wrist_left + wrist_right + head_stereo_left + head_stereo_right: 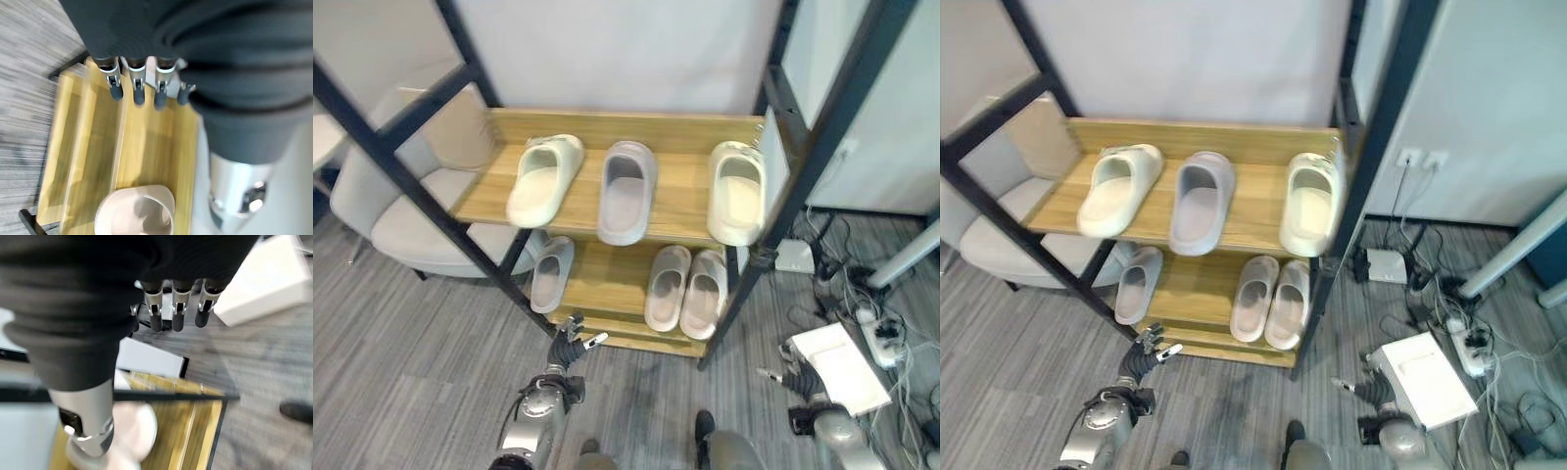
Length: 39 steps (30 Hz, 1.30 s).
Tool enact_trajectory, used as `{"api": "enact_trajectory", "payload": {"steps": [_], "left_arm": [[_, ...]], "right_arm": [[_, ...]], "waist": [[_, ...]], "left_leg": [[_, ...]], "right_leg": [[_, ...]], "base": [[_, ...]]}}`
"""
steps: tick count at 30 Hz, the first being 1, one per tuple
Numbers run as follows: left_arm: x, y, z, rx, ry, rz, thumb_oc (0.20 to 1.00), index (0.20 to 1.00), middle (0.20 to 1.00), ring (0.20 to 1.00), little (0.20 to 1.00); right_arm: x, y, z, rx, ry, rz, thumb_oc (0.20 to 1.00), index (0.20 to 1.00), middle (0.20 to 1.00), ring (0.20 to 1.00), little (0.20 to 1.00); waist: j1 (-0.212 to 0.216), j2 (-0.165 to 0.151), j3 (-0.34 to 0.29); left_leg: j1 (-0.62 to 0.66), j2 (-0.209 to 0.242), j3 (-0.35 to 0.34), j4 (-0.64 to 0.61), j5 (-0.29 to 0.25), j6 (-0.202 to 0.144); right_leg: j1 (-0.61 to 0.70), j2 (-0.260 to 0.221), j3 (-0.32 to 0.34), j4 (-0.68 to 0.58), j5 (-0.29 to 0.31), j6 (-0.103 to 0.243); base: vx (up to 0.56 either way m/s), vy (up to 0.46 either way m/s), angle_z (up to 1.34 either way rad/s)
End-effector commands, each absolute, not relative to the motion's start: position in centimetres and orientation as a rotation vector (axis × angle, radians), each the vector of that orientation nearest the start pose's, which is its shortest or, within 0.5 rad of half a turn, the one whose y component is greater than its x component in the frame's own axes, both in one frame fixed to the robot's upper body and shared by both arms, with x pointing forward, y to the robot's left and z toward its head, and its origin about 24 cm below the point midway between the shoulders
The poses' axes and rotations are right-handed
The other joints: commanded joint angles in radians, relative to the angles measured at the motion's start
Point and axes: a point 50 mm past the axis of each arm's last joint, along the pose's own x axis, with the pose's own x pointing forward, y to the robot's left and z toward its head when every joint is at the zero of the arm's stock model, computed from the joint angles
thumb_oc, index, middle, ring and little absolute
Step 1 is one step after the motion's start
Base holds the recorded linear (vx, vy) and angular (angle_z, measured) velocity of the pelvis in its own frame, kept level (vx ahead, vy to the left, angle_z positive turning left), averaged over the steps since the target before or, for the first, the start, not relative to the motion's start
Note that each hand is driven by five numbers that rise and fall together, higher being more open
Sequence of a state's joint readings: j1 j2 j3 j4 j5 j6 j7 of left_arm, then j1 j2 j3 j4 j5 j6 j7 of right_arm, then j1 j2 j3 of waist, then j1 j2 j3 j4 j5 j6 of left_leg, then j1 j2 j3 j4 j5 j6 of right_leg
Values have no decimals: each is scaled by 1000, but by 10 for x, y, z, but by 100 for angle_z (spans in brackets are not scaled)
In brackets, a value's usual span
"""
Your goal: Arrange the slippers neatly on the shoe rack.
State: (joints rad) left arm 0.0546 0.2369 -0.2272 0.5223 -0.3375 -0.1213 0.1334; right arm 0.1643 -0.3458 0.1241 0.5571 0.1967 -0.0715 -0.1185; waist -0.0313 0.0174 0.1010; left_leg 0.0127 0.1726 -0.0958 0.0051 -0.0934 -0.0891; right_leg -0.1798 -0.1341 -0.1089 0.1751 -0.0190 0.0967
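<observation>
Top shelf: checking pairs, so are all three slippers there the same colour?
No: the middle slipper is grey, while the left slipper and the right slipper are cream.

Grey carpet floor (411, 323), white wall (607, 49), beige chair (401, 215) at left, white box (842, 367) at right

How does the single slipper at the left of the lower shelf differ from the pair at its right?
The single grey slipper lies alone near the lower shelf's left end; the pair of pinkish slippers lies side by side, touching, near the right end. The single one looks greyer, the pair paler and pinker. The pair reaches nearer the shelf's front edge. All point their toes away from the robot, and neither hand touches them.
</observation>
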Motion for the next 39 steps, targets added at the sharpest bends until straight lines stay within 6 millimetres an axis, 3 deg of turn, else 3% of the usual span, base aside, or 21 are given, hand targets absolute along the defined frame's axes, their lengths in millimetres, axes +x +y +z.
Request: {"api": "enact_trajectory", "payload": {"steps": [1,5,9,10,11,16,19,29,35,36,39], "left_arm": [[204,200,-61,14,410,85,1000,1000,1000,1000,1000],[204,203,-61,43,414,65,1000,1000,1000,1000,1000],[204,210,-58,66,412,59,1000,1000,1000,1000,1000],[199,212,-60,65,424,63,1000,1000,1000,1000,1000],[198,211,-60,60,424,61,1000,1000,1000,1000,1000],[189,210,-69,27,463,86,1000,1000,1000,1000,1000],[190,202,-68,37,460,48,1000,1000,1000,1000,1000],[196,189,-67,55,445,-2,1000,1000,1000,1000,1000],[196,192,-68,64,452,15,1000,1000,1000,1000,1000],[198,198,-66,52,439,49,1000,1000,1000,1000,1000],[200,201,-64,41,433,68,1000,1000,1000,1000,1000]], "right_arm": [[183,-232,-73,-194,521,-125,1000,1000,1000,1000,1000],[191,-218,-75,-200,526,-81,1000,1000,1000,1000,1000],[198,-214,-72,-202,505,-63,1000,1000,1000,1000,1000],[196,-214,-73,-201,507,-66,1000,1000,1000,1000,1000],[194,-214,-75,-200,516,-66,1000,1000,1000,1000,1000],[189,-214,-78,-215,536,-49,1000,1000,1000,1000,1000],[192,-208,-69,-332,481,21,1000,1000,1000,1000,1000],[200,-188,-61,-406,419,128,1000,1000,1000,1000,1000],[202,-185,-61,-394,419,131,1000,1000,1000,1000,1000],[202,-188,-61,-387,421,124,1000,1000,1000,1000,1000],[203,-190,-61,-377,421,111,1000,1000,1000,1000,1000]], "waist": [[12,-35,14],[33,-48,46],[50,-37,57],[73,-40,48],[74,-45,41],[74,-62,17],[66,-67,7],[73,-63,-6],[77,-53,-2],[72,-50,13],[72,-58,33]], "left_leg": [[41,-60,29,-81,76,13],[25,-102,78,-71,55,40],[-17,-110,118,-54,68,58],[-24,-119,133,-58,74,61],[-23,-127,128,-62,78,63],[12,-119,143,-80,77,61],[31,-112,128,-90,77,59],[51,-104,108,-92,71,56],[55,-104,103,-92,70,55],[39,-89,98,-54,68,48],[-23,-78,83,52,63,26]], "right_leg": [[191,-98,13,-176,39,69],[133,-154,7,-192,128,104],[134,-123,-28,-117,62,76],[156,-106,-88,-114,29,66],[173,-98,-95,-136,23,66],[219,-89,-73,-206,42,69],[246,-81,-85,-232,38,67],[278,-72,-84,-242,18,62],[268,-76,-74,-208,5,66],[252,-58,-40,-181,-24,47],[249,-35,-31,-171,-54,17]], "base": [[-110,315,-4],[-169,210,-39],[-174,123,-43],[-74,61,-37],[-30,13,-31],[61,-66,-34],[51,-69,4],[28,-32,6],[30,-69,3],[10,-138,2],[-29,-140,6]]}}
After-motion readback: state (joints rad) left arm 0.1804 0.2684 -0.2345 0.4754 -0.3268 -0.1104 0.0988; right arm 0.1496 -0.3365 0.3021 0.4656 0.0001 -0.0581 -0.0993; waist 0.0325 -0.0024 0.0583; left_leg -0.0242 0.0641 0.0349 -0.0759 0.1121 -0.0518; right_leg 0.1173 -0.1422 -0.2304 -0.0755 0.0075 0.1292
